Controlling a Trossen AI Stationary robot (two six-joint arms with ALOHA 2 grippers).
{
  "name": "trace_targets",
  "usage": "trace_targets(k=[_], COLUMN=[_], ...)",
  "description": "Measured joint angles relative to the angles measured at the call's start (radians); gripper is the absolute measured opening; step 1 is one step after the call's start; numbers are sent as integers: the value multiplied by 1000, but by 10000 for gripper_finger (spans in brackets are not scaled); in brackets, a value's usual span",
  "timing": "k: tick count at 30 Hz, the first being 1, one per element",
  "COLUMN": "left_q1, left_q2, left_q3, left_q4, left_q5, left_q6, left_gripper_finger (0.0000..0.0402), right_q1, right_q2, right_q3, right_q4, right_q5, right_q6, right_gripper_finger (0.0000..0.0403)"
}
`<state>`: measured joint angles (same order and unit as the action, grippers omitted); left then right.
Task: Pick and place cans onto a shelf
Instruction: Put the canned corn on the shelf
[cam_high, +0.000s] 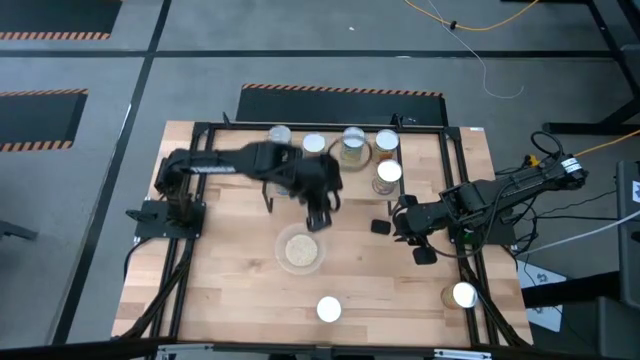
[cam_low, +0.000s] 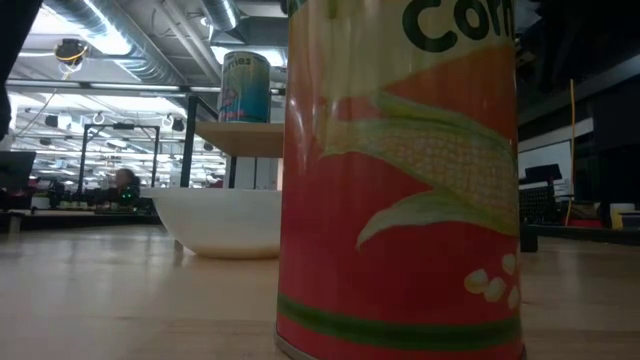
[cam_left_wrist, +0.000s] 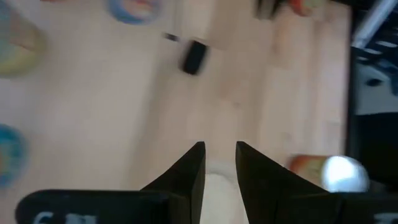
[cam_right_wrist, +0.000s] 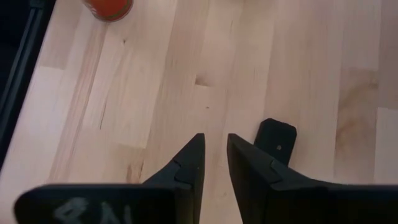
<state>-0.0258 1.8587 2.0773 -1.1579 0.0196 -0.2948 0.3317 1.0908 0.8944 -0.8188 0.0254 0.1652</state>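
While the low view fills with a corn can (cam_low: 400, 180), overhead shows left gripper (cam_high: 318, 215) above bowl (cam_high: 301, 251), both jaws nearly closed, empty.

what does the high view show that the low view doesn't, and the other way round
Only the high view shows both arms: the left gripper above the clear bowl, the right gripper near the small black block, and six cans grouped on the shelf.

Only the low view shows labels: a red corn can close to the camera, and a blue-labelled can up on the shelf board.

Both show the bowl, the shelf and the wooden table.
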Motion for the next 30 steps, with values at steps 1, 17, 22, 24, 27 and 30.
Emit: trace_targets(k=[1, 17, 22, 24, 27, 30], left_q1=[-28, -450, -515, -528, -544, -547], left_q2=[0, 105, 186, 223, 272, 306], left_q3=[0, 2, -1, -1, -1, -1], left_q4=[0, 52, 103, 106, 111, 115], left_q5=[-1, -188, -190, -189, -187, -180], left_q6=[-30, -606, -743, -784, -843, -888], left_gripper_finger=[83, 80, 80, 80, 80, 80], right_q1=[0, 0, 0, 0, 0, 0], right_q2=[0, -1, 1, 3, 6, 11], right_q3=[0, 0, 0, 0, 0, 0], right_q4=[0, -2, 3, 8, 9, 8], right_q5=[0, -1, 0, 0, 0, 0], right_q6=[12, 276, 275, 275, 273, 248], right_gripper_finger=[74, 74, 74, 74, 74, 74])
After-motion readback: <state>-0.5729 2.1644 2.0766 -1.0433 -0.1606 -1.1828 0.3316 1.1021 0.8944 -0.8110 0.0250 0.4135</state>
